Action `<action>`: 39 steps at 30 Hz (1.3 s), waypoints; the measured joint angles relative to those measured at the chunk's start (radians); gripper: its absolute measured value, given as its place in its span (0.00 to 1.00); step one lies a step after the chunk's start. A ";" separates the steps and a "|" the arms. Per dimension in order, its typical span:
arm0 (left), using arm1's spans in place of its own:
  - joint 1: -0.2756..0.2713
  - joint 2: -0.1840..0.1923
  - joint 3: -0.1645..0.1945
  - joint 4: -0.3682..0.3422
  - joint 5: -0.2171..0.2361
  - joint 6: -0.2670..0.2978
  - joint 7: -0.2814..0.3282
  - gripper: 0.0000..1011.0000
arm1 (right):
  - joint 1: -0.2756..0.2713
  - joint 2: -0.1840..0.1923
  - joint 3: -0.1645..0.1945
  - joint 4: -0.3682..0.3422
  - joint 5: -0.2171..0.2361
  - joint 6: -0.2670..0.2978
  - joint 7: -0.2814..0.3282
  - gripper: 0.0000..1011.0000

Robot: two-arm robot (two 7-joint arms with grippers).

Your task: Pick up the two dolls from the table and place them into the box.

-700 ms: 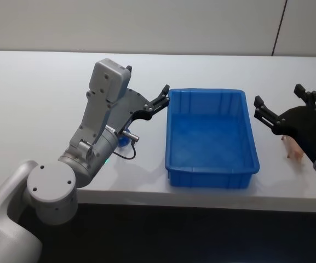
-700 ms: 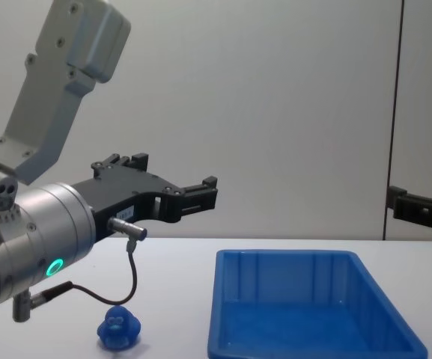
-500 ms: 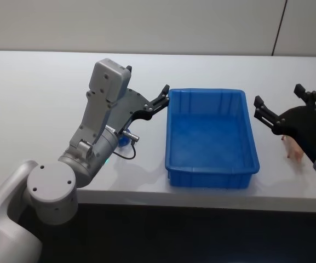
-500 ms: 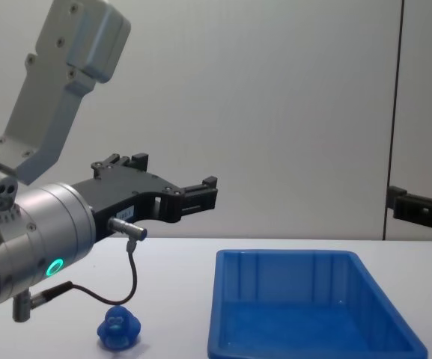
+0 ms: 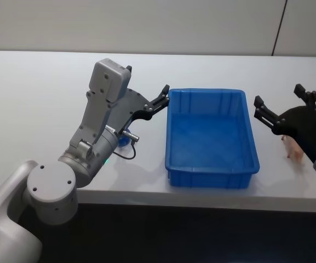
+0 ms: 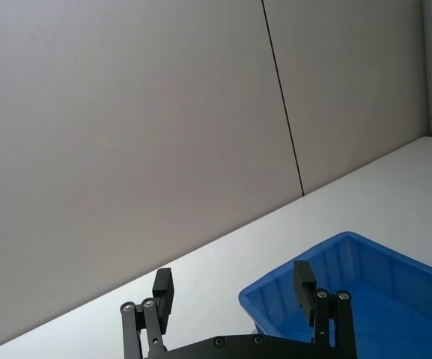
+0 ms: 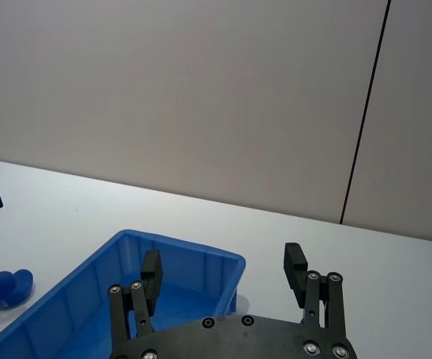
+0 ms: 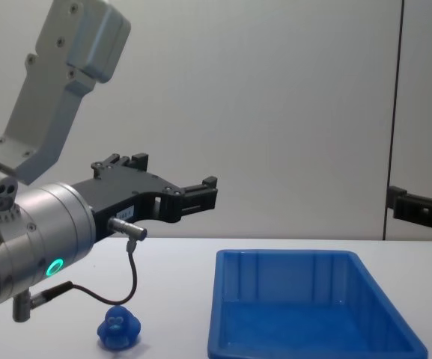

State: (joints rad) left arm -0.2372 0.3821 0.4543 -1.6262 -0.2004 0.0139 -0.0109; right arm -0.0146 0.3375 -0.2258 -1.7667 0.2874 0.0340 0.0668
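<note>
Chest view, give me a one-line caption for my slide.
Left gripper, jaws open, hangs high over the table; the blue doll sits beside the box, not yet picked up.

In the head view, the left arm (image 5: 100, 118) hides most of the blue doll (image 5: 124, 141), the right gripper (image 5: 278, 96) part of the pink doll (image 5: 295, 152).

This looks like a robotics lab or test room. A long, plain white table (image 5: 32, 87) stands against a smooth grey panelled wall (image 8: 275, 97) with a dark vertical seam (image 8: 394, 112). A grey robot arm (image 5: 95, 126) reaches over the table beside a blue plastic bin (image 5: 211, 137).
</note>
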 joint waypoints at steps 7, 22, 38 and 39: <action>0.000 0.000 0.000 0.000 0.000 0.000 0.000 0.99 | 0.000 0.003 0.003 0.000 0.000 0.000 0.001 0.99; 0.000 0.000 0.000 0.000 0.000 0.000 0.000 0.99 | -0.009 0.074 0.065 0.013 0.037 0.022 0.020 0.99; 0.000 0.000 0.000 0.000 0.000 0.000 0.000 0.99 | 0.001 0.150 0.133 0.083 0.075 0.130 0.034 0.99; 0.000 0.000 0.000 0.000 0.000 0.000 0.000 0.99 | 0.006 0.155 0.137 0.094 0.078 0.142 0.035 0.99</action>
State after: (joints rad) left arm -0.2372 0.3821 0.4542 -1.6262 -0.2004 0.0139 -0.0109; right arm -0.0089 0.4924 -0.0884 -1.6724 0.3651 0.1760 0.1017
